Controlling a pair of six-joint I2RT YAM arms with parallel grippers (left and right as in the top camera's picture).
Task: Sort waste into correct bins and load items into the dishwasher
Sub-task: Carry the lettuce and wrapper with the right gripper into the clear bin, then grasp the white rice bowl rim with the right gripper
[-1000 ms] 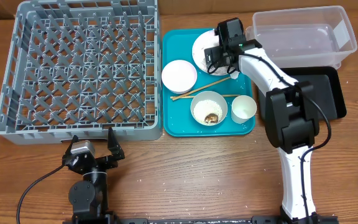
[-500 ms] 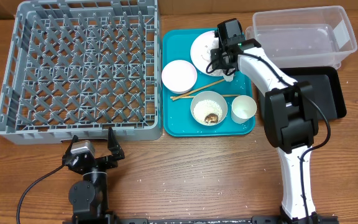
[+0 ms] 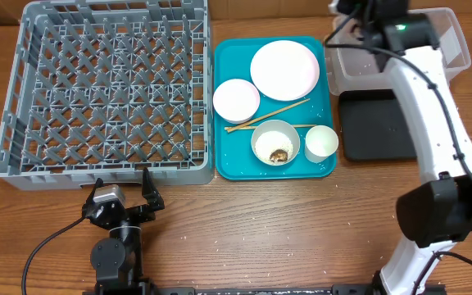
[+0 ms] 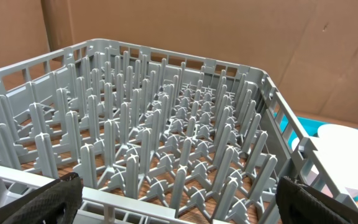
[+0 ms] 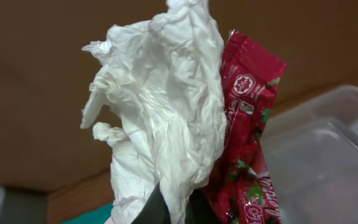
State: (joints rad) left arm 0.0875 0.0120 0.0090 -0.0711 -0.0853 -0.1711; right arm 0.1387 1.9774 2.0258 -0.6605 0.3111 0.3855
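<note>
Moved, overhead: right gripper (image 3: 360,10) gone from white-pinkish round plate (image 3: 284,70), now bare, to over clear rectangular plastic tub (image 3: 400,49).
Left wrist: left gripper (image 4: 178,202) spread, empty; large grey plastic dish rack (image 4: 166,124) ahead, unloaded.
Right wrist: jaws clenched on crumpled white paper napkin (image 5: 160,124) and red shiny wrapper (image 5: 247,155); tub below.
Remaining: release; rack loading not begun.

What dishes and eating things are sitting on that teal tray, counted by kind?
Plate: 1
Bowls: 2
Cup: 1
Chopsticks: 2
Total: 6
</note>
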